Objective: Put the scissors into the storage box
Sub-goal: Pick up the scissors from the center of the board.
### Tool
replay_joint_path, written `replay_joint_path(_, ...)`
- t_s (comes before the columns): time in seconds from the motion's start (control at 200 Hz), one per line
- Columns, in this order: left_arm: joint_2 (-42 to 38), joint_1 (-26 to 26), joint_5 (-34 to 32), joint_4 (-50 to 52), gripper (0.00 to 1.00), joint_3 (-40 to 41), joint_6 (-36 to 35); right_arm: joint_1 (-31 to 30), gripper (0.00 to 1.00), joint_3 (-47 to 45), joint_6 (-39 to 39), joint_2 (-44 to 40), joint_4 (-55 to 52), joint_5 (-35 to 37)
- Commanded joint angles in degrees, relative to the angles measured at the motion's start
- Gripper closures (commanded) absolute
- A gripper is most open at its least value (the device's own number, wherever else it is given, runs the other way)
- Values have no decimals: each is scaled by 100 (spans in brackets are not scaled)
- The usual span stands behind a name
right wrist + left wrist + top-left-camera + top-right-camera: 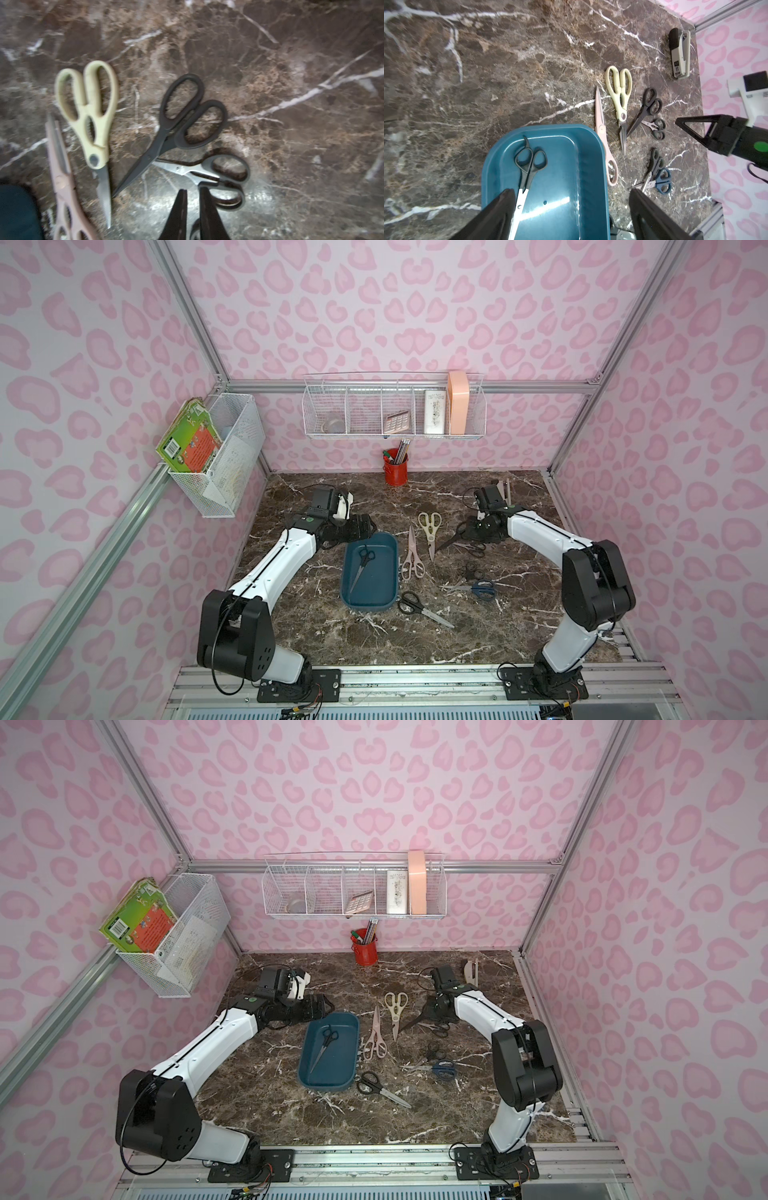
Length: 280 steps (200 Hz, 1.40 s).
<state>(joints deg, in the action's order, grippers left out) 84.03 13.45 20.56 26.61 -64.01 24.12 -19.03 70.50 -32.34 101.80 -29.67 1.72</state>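
The teal storage box (374, 576) (591, 149) lies left of centre with one black pair of scissors (360, 566) (527, 166) inside. My left gripper (571, 191) (365, 529) hangs wide open and empty over the box's far end. Several scissors lie on the marble to the right: pink (411, 556), cream (91, 116), large black (172, 128), small grey-black (207, 172), blue (480, 588), and another black pair (419, 608) by the box's near corner. My right gripper (192, 189) (471, 531) hovers above the small pair's handles. Its jaws are a narrow gap apart with nothing between them.
A grey stapler (680, 54) lies at the far right corner. A red pen cup (395, 472) stands by the back wall. White wire baskets (395, 410) (220, 452) hang on the back and left walls. Both arms reach in from the near edge.
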Motion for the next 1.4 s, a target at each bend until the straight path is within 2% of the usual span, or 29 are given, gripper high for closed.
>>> replay_joint_path(0.0,-93,0,420,-241,10,11,81,147,83,-26,801,110,-102,37)
replay_joint_path(0.065,-224,-7,281,-184,10,16,-42,196,81,67,1397,185,-214,-133)
replay_joint_path(0.145,-378,0,92,-164,11,76,-159,198,80,171,1828,256,-387,127)
replay_joint_path(0.22,-462,0,-6,-184,10,116,-201,210,76,206,2105,303,-418,33)
replay_joint_path(0.33,-452,-4,-17,-191,10,116,-215,246,76,190,2279,397,-352,-126)
replay_joint_path(0.355,-436,1,-7,-191,10,117,-215,274,71,157,2284,406,-282,-171)
replay_joint_path(0.445,-410,-3,1,-167,10,111,-223,391,69,62,2335,438,-55,-488)
replay_joint_path(1.085,-458,-6,-232,-79,10,117,-267,399,68,-496,2230,351,393,-1046)
replay_joint_path(1.395,-485,0,-241,-68,10,117,-241,-56,65,-969,1814,56,240,-1094)
